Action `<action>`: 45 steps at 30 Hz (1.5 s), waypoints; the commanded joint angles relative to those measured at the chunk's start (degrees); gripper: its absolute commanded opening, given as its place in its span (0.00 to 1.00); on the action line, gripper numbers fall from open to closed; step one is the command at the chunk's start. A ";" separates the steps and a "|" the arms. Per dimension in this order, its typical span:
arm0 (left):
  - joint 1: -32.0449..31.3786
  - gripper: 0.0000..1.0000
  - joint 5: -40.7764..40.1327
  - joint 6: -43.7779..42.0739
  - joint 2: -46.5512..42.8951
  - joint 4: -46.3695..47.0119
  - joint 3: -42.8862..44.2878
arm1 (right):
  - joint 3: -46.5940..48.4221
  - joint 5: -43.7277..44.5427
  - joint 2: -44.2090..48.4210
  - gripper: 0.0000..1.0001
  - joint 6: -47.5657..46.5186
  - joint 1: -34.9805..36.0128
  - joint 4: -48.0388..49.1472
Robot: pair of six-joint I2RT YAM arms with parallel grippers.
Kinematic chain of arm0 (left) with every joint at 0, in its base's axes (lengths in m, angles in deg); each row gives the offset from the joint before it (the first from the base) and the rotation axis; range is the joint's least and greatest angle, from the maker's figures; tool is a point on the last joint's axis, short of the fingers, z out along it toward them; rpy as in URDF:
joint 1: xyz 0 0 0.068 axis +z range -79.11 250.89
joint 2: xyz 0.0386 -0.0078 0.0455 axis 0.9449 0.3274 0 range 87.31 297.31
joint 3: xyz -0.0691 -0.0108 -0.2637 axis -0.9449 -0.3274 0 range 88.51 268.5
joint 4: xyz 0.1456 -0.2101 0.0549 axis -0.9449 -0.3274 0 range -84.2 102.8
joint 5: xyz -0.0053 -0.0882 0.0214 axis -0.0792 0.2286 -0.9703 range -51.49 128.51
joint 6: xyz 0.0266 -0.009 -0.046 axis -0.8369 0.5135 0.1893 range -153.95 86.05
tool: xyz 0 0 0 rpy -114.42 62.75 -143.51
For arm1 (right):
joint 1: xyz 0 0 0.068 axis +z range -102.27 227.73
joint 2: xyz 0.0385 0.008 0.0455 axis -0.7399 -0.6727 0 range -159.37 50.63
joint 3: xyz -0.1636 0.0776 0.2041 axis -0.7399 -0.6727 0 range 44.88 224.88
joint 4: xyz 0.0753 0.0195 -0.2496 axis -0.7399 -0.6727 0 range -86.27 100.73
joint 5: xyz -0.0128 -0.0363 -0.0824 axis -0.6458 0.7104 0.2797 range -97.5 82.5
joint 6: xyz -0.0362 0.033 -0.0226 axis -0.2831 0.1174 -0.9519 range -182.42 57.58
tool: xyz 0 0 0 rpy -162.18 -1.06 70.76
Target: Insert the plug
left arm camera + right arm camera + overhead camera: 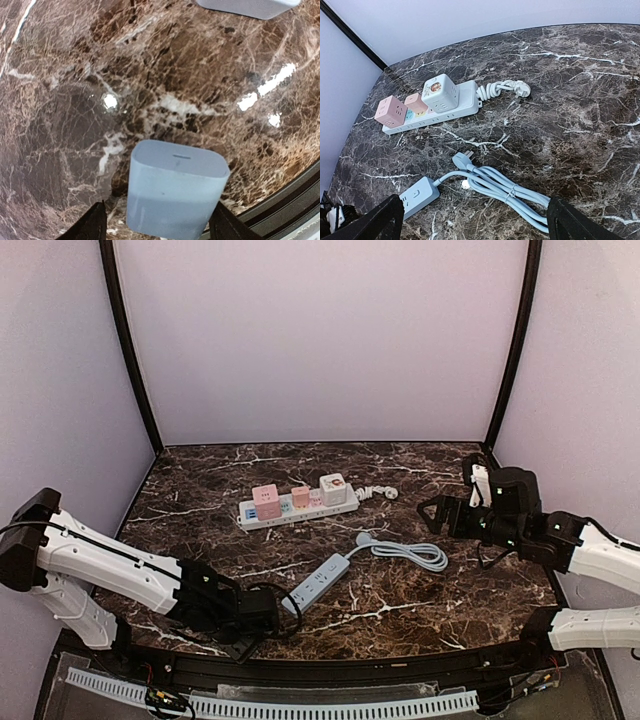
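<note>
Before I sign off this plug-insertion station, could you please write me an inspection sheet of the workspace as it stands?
Surface: glossy dark marble-pattern tabletop, glare spots.
Job's things: pale USB charger block between the fingers of the left hand; light blue power strip at centre, nothing plugged in.
Clutter: white power strip at the rear carrying pink cube adapters and a white cube adapter.
Hands: left hand low by the front edge, grip on the charger unclear; right hand open, empty.
Cables: blue strip's cord coiled and tied, its plug loose; white strip's cord bundled.
Surroundings: pale lilac walls, black corner posts.
</note>
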 commanded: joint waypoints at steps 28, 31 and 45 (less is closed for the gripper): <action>0.19 0.04 1.90 -19.31 -12.06 19.69 -3.05 | -2.34 -9.46 -0.19 0.99 -1.21 0.01 3.95; 0.19 0.01 0.18 -23.41 -12.46 24.85 -2.21 | -3.69 -16.64 0.24 0.99 -0.91 0.03 7.53; 0.50 0.01 -3.27 -40.06 -1.34 57.21 2.05 | -0.20 -32.42 -1.82 0.99 1.46 5.43 10.84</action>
